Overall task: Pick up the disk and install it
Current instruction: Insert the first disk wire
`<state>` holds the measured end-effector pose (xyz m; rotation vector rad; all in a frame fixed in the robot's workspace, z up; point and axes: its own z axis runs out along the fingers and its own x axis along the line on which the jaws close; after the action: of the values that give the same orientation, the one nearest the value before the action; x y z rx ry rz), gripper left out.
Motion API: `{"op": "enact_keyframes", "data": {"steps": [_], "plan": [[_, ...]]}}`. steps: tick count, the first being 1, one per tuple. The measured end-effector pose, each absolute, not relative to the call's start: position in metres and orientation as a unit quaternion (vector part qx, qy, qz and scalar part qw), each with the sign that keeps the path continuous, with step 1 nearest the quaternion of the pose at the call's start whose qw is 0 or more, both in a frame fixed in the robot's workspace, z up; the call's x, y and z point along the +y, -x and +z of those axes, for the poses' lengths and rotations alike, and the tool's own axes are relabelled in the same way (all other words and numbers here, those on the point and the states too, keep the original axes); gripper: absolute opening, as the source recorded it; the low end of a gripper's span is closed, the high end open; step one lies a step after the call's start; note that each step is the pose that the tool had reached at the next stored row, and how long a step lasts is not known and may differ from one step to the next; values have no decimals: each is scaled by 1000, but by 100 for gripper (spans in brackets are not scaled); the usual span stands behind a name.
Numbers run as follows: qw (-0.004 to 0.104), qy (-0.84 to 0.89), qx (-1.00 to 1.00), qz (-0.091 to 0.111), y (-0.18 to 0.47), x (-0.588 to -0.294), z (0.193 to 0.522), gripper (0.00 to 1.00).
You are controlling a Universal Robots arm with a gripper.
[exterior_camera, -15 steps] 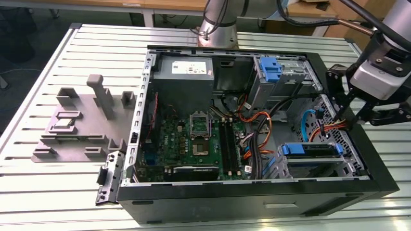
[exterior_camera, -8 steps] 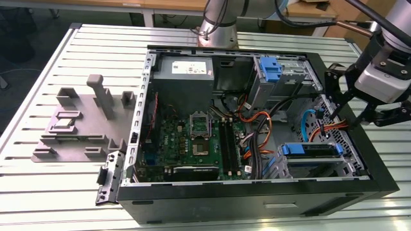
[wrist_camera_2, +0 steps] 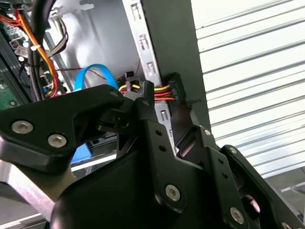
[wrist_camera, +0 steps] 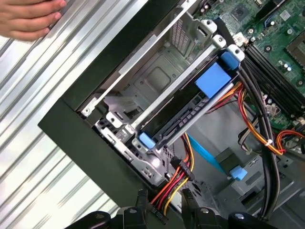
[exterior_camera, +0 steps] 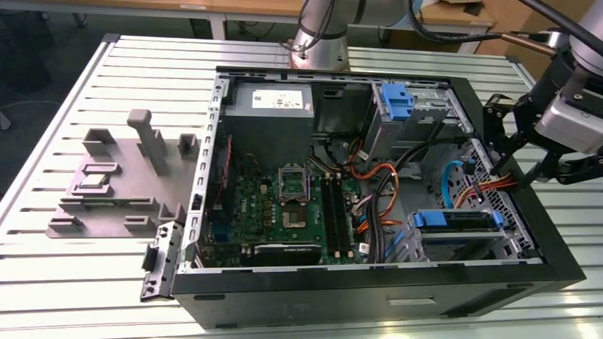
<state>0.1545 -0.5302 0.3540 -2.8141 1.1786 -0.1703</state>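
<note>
An open black computer case [exterior_camera: 377,296] lies on its side on a slatted metal table [exterior_camera: 85,282], seen from above in the exterior view. Inside it sit a green motherboard [exterior_camera: 282,212], a grey power supply box [exterior_camera: 271,106] at the far side, and bundles of orange, red and yellow cables [exterior_camera: 377,205].

The disk [exterior_camera: 456,220], edged by its blue plastic carrier, sits in a metal drive bay at the near right corner of the case in the exterior view. In the first wrist view the disk [wrist_camera: 190,107] rests in that bay's frame, its blue tabs at both ends, with a power cable plug [wrist_camera: 183,167] just beside its lower end.

The robot's black gripper [exterior_camera: 527,152] hangs at the exterior view's right, over the case's right wall and well above the disk. In the first wrist view the gripper [wrist_camera: 164,205] shows two fingertips set slightly apart, with the red and yellow wires passing between them; whether they pinch the wires cannot be told. It has no hold of the disk.

A person's hand [wrist_camera: 28,18] rests on the table beside the case. To the left of the case stands a grey fixture block [exterior_camera: 118,176].
</note>
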Motion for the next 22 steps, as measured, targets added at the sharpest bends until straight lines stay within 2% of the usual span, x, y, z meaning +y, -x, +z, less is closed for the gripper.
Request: {"op": "enact_keyframes", "data": {"steps": [9, 22], "plan": [[43, 922, 380, -55, -156, -530, 357, 42], [51, 957, 281, -56, -156, -530, 354, 42]]}}
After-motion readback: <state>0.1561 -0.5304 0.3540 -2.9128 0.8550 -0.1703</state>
